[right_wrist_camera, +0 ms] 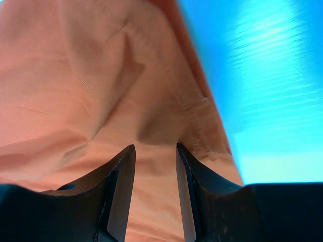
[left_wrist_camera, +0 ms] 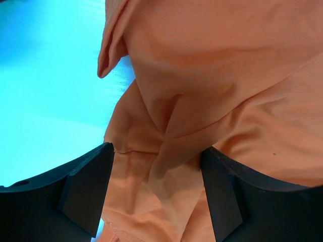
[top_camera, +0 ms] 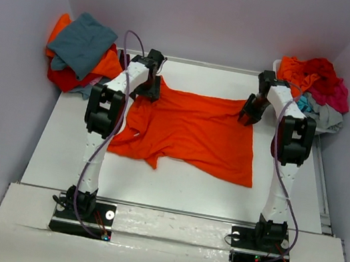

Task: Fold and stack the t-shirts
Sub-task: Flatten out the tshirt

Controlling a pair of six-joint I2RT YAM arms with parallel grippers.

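My left gripper [left_wrist_camera: 156, 151] is black, the t-shirt [top_camera: 195, 131] under it plain bright orange, the table [top_camera: 172, 185] white.

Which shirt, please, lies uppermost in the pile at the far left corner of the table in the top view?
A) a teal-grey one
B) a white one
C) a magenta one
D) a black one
A: in the top view the teal-grey shirt lies uppermost at the far left corner, spread over an orange shirt beneath it.
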